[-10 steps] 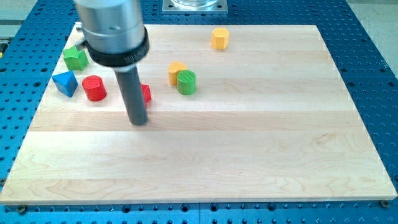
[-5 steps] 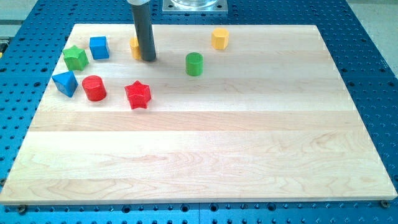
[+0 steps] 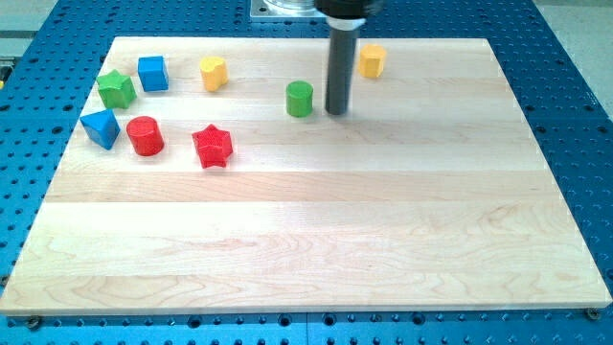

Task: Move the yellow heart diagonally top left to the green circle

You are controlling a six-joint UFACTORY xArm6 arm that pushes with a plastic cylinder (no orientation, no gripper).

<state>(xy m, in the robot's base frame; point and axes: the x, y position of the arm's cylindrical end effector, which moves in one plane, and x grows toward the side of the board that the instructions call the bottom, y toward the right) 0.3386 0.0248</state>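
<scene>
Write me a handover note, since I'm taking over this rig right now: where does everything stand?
My tip is down on the board, just to the view's right of the green circle, with a small gap between them.
The yellow heart sits up and to the view's left of the green circle, well apart from it.
A second yellow block lies toward the view's top right.
Left: judge whether the heart needs to go closer.

Pale wooden board (image 3: 316,240), blue perforated table (image 3: 575,115), green cylinder block (image 3: 300,98), red star block (image 3: 213,146), yellow heart block (image 3: 213,72), dark rod tip (image 3: 336,111).

Bright, even light — sharp focus, soft faint shadows.
</scene>
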